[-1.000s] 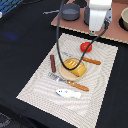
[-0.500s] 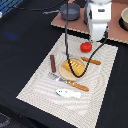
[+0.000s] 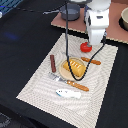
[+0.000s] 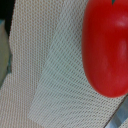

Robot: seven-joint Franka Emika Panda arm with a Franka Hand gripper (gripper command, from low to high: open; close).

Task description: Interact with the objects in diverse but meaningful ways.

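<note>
- The gripper (image 3: 93,44) is seen low over the tomato (image 3: 86,47), near the far edge of the woven mat (image 3: 40,82); its jaws are spread wide.
- In the wrist view the tomato (image 4: 107,47) fills the frame off-centre; a grasp seems intended.
- The fingers should be centred across its widest part; the round body may roll if nudged.

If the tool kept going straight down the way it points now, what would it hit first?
Most likely the tomato, which fills much of the wrist view and sits just below the tool in the exterior view. The height between them is unclear.
</note>
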